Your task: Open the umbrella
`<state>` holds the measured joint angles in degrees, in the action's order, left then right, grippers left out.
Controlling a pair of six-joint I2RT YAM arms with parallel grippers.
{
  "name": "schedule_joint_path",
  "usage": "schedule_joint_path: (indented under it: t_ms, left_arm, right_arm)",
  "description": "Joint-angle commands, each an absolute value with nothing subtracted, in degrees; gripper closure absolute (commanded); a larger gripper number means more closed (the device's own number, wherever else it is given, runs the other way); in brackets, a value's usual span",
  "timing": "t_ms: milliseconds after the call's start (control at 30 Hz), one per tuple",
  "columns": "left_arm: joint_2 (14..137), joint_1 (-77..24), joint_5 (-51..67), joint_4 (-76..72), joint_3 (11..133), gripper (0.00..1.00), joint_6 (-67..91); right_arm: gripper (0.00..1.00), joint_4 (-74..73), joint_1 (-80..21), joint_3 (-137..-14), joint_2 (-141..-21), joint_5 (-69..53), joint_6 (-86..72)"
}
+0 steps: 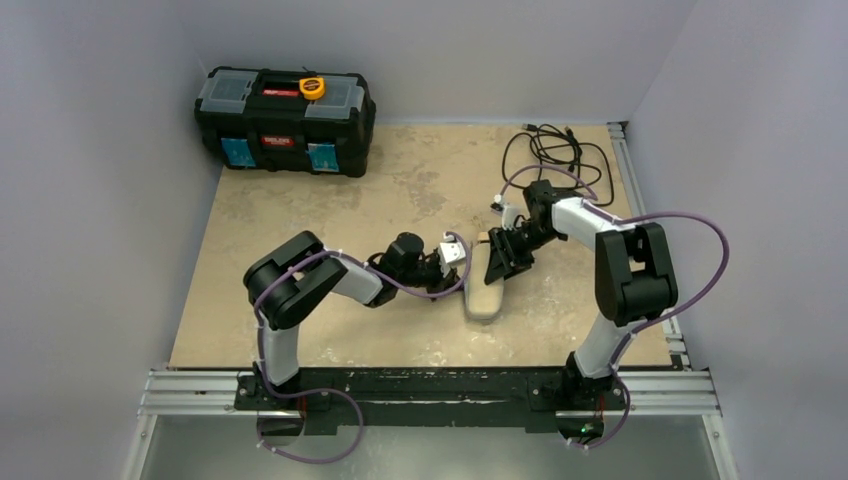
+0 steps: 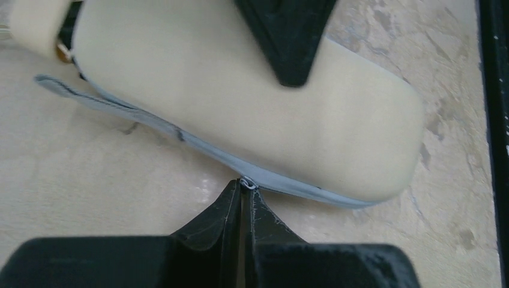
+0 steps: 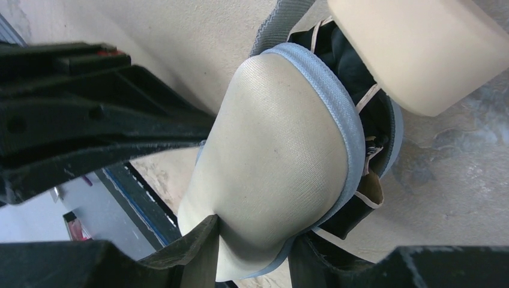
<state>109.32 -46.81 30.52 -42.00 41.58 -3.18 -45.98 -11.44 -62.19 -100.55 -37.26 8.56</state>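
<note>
The umbrella lies folded inside a pale cream sleeve (image 1: 485, 295) edged with a grey-blue zipper, mid-table. Its pale knob handle (image 3: 420, 54) and black lining (image 3: 348, 66) stick out of the sleeve's open end; the handle also shows in the left wrist view (image 2: 33, 24). My left gripper (image 2: 245, 186) is shut on the small metal zipper pull (image 2: 248, 183) at the sleeve's (image 2: 240, 102) edge; it sits left of the sleeve in the top view (image 1: 455, 250). My right gripper (image 3: 252, 240) is shut on the sleeve (image 3: 276, 156), pinching its fabric; it is over the sleeve's far end (image 1: 497, 262).
A black toolbox (image 1: 285, 120) stands at the back left. A coiled black cable (image 1: 550, 150) lies at the back right. Metal rails run along the table's right edge (image 1: 640, 190) and near edge (image 1: 430, 390).
</note>
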Motion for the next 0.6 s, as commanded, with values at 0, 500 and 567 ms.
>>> schedule_joint_path:
  t_ms: [0, 500, 567]
  left_arm:
    - [110.2, -43.8, 25.9, -41.8, 46.5, 1.0, 2.0]
    - [104.8, -36.5, 26.6, -29.0, 51.0, 0.53, 3.2]
    - [101.3, -35.9, 27.0, -27.2, 49.9, 0.45, 1.6]
  right_arm:
    - [0.95, -44.5, -11.8, -62.6, -103.7, -31.6, 13.8]
    - [0.43, -43.8, -10.6, -73.1, -102.5, -36.9, 8.0]
    - [0.38, -46.2, -9.5, -74.6, -102.3, -37.2, 8.3]
